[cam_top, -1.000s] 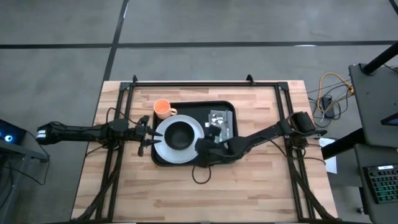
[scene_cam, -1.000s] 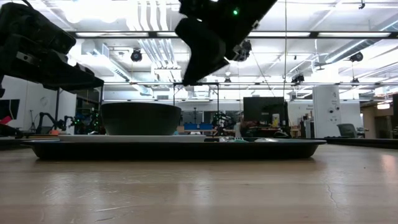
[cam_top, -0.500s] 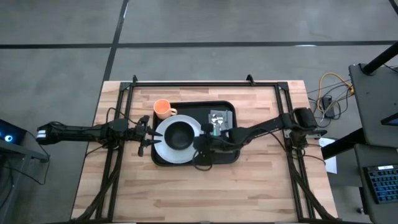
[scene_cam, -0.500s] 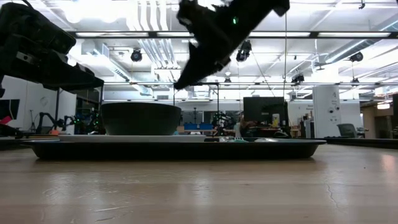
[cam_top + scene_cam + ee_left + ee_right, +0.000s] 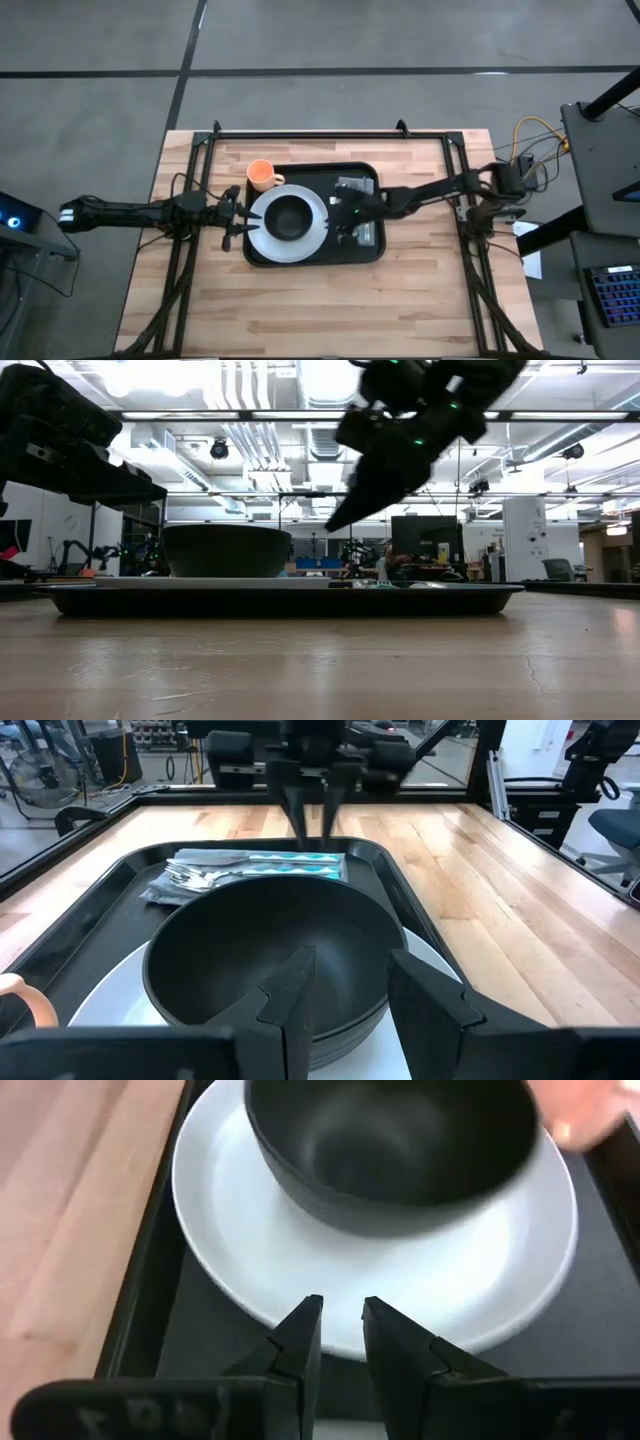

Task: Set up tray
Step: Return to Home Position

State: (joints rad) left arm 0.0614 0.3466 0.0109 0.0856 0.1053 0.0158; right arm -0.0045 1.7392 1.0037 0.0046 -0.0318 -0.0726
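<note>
The large black tray lies on the wooden table. On it a white plate carries a dark bowl, and a grey napkin with cutlery lies on the tray's right part. An orange cup stands in the tray's far left corner. My right gripper hovers over the tray just right of the plate, its fingers a little apart and empty. My left gripper waits open and empty at the tray's left edge, facing the bowl.
A black metal frame runs along the table's far edge and down both sides. Bare wood lies between the tray and the table's near edge. The room beyond the table shows in the low view.
My right gripper has come down a little and turned, staying over the tray. The tray, plate and bowl have stayed where they were.
</note>
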